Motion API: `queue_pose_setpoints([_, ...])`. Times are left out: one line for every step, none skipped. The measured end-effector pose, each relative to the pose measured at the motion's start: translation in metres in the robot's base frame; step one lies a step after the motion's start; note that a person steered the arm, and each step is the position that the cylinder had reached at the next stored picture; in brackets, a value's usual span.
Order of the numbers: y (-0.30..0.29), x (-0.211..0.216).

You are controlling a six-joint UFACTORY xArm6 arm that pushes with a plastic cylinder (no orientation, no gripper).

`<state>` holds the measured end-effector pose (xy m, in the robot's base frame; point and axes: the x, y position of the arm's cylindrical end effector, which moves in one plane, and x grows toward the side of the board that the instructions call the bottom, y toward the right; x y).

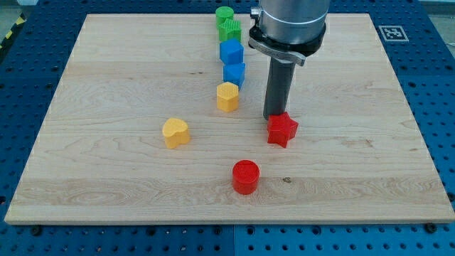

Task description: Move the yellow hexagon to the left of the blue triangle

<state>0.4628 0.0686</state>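
The yellow hexagon point(227, 96) sits on the wooden board point(106, 107) just below the view's centre top. Directly above it stands a blue block point(234, 73) that may be the blue triangle, with a second blue block point(231, 51) above that; their shapes are hard to tell apart. My tip point(274, 118) is at the lower end of the dark rod, touching the top edge of a red star point(282, 130). The tip is to the right of the yellow hexagon, about one block width apart.
A yellow heart-shaped block point(175, 132) lies left of centre. A red cylinder point(246, 176) lies near the bottom centre. Two green blocks point(225, 14) point(230, 30) stand at the top of the column of blocks.
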Motion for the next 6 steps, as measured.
queue_pose_setpoints([0.000,0.000])
queue_pose_setpoints([-0.013,-0.017])
queue_pose_setpoints([-0.049,-0.024])
queue_pose_setpoints([-0.068,-0.025])
queue_pose_setpoints([-0.077,-0.025])
queue_pose_setpoints([-0.109,-0.028])
